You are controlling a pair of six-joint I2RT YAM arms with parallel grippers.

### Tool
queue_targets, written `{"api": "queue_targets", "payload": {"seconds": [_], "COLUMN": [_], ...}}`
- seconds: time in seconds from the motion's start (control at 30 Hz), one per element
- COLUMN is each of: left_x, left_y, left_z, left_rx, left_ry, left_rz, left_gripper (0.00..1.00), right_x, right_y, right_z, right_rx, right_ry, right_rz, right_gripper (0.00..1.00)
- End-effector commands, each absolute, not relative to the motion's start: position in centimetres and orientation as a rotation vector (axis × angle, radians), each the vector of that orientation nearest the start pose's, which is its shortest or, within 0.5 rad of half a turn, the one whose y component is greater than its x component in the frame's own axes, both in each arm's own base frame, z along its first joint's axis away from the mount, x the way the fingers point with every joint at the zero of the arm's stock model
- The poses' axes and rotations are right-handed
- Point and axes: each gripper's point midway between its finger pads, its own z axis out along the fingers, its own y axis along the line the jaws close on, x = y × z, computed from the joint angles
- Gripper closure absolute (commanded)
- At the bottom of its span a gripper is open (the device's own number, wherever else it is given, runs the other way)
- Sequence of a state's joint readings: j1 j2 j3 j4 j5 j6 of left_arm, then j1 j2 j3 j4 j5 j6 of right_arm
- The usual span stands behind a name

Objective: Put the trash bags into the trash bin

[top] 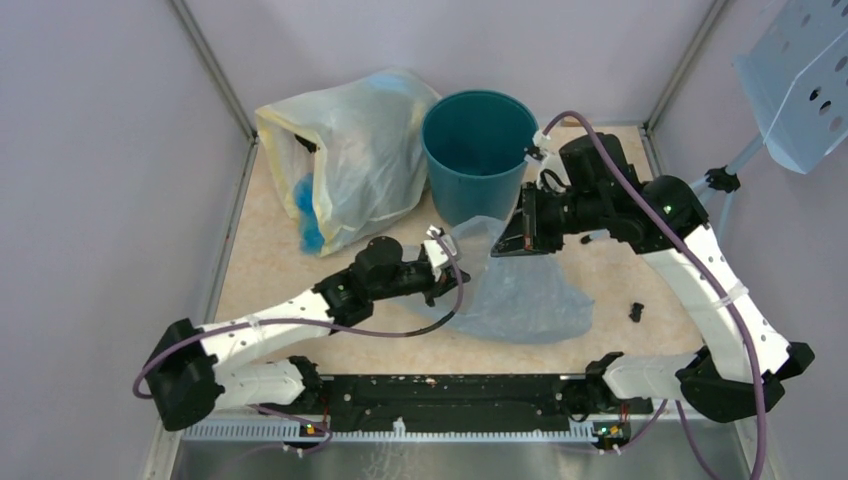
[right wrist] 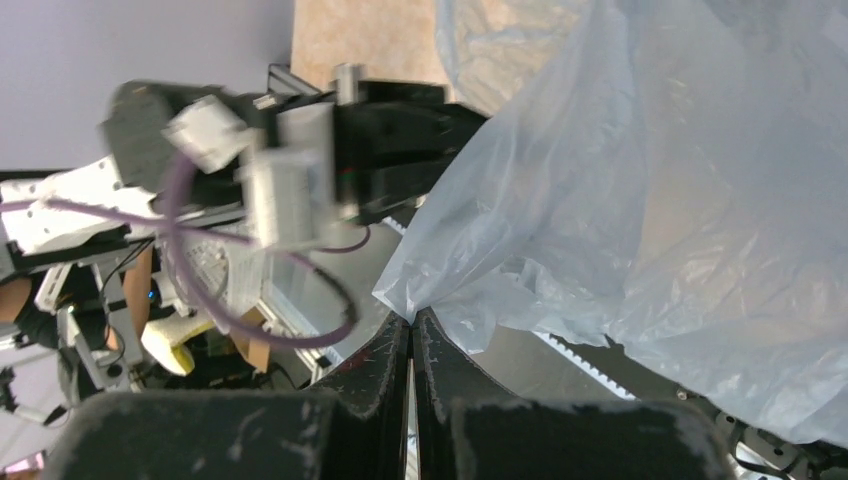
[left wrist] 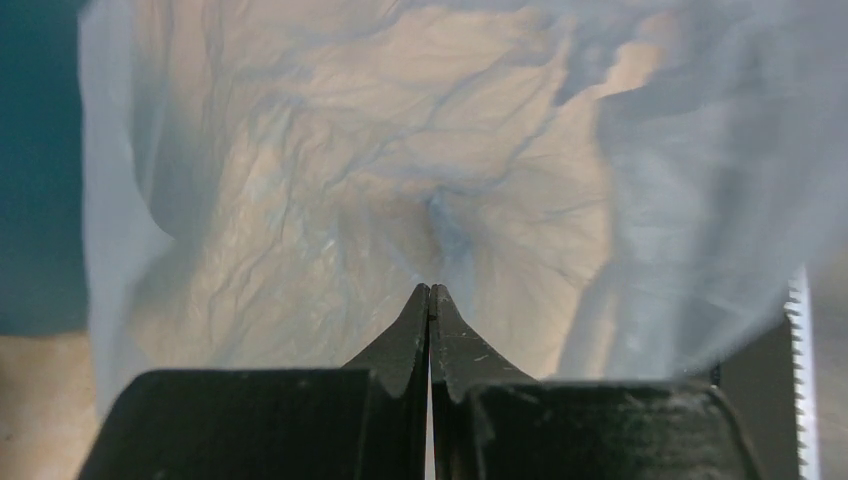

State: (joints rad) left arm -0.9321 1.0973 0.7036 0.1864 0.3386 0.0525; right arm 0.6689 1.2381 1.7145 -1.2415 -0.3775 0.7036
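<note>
The trash bag (top: 525,295), a thin pale-blue crinkly film, hangs from both my grippers in front of the trash bin (top: 478,150), a round dark teal bucket standing upright and open. My left gripper (top: 443,262) is at the bag's left edge, jaws together, and the film (left wrist: 350,180) puckers toward their tips (left wrist: 430,290). A strip of the bin's wall (left wrist: 35,150) shows at the left of that view. My right gripper (top: 512,238) holds the bag's upper edge just below the bin, lifted off the table. In the right wrist view its jaws (right wrist: 412,315) pinch a corner of the film (right wrist: 650,200).
A large yellowish translucent bag (top: 350,160) with blue items inside leans against the bin's left side. A small black object (top: 635,311) lies on the table to the right of the bag. A perforated pale-blue panel (top: 800,80) hangs at the top right. Walls close in both sides.
</note>
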Motion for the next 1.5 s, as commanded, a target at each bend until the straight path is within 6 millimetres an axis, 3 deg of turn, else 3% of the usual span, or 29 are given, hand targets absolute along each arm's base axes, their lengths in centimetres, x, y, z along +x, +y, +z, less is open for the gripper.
{"api": "queue_targets", "payload": {"seconds": [0.0,0.13,0.33,0.57,0.63,0.83,1.1,1.27,1.47], "left_x": [19.9,20.2,18.7,16.6,16.3,18.2,21.0,21.3,21.1], "left_y": [-35.5,-37.3,-38.8,-38.3,-38.2,-37.1,-37.4,-38.0,-38.1], "left_z": [22.1,20.1,18.5,21.5,21.3,19.3,17.3,17.9,16.6], "left_rx": [1.045,1.11,1.22,1.144,1.173,1.191,1.176,1.151,1.145], "left_ry": [1.411,1.408,1.36,1.267,1.28,1.345,1.413,1.4,1.454], "left_rz": [-0.906,-0.931,-1.034,-1.211,-1.215,-1.063,-0.92,-0.86,-0.744], "left_gripper": [1.0,1.0,1.0,1.0,1.0,1.0,1.0,1.0,1.0], "right_x": [14.6,13.7,12.3,10.8,10.5,9.2,8.2,9.1,10.0], "right_y": [24.0,24.1,23.7,22.4,22.4,23.3,23.8,23.9,25.0], "right_z": [37.8,37.9,36.7,34.4,34.3,35.7,37.2,36.2,38.1], "right_rx": [-0.224,-0.287,-0.396,-0.481,-0.512,-0.598,-0.623,-0.548,-0.549], "right_ry": [2.465,2.475,2.545,2.619,2.609,2.566,2.563,2.635,2.575], "right_rz": [1.191,1.23,1.228,1.182,1.201,1.347,1.46,1.395,1.464], "right_gripper": [1.0,1.0,1.0,1.0,1.0,1.0,1.0,1.0,1.0]}}
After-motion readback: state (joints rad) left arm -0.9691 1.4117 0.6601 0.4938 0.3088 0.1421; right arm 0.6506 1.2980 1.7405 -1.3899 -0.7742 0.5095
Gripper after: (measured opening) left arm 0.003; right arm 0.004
